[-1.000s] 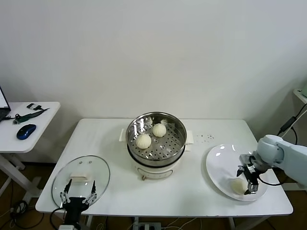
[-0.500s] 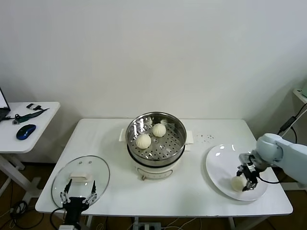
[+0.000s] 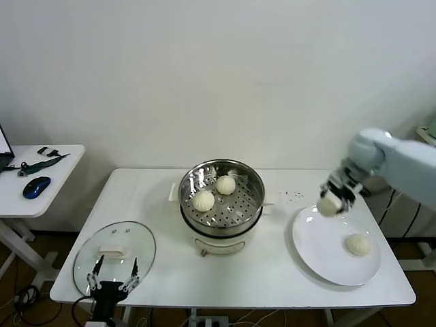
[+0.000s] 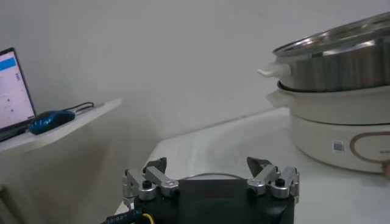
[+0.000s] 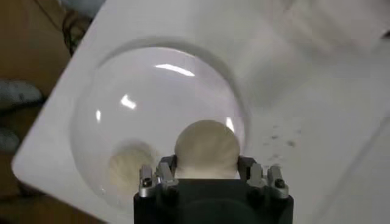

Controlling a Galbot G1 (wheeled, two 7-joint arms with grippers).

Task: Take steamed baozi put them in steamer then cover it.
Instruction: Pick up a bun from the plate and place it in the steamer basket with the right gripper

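The big white desk (image 3: 272,272) holds everything. To the left of the right hand (image 3: 334,197) stands the round shiny steel steamer (image 3: 221,197) on its white pot base, with two small round cream buns (image 3: 204,200) inside. Below the right hand lies a flat white plate (image 3: 327,255) with one more bun (image 3: 357,244) on it. Near the left hand (image 3: 112,281), which waits open at the desk's front edge, lies the round clear glass lid (image 3: 114,252). The right hand squeezes a cream bun (image 5: 206,149) up in the air. I think it should go across slowly, stay above the steamer's rim, and set the bun on a bare spot.
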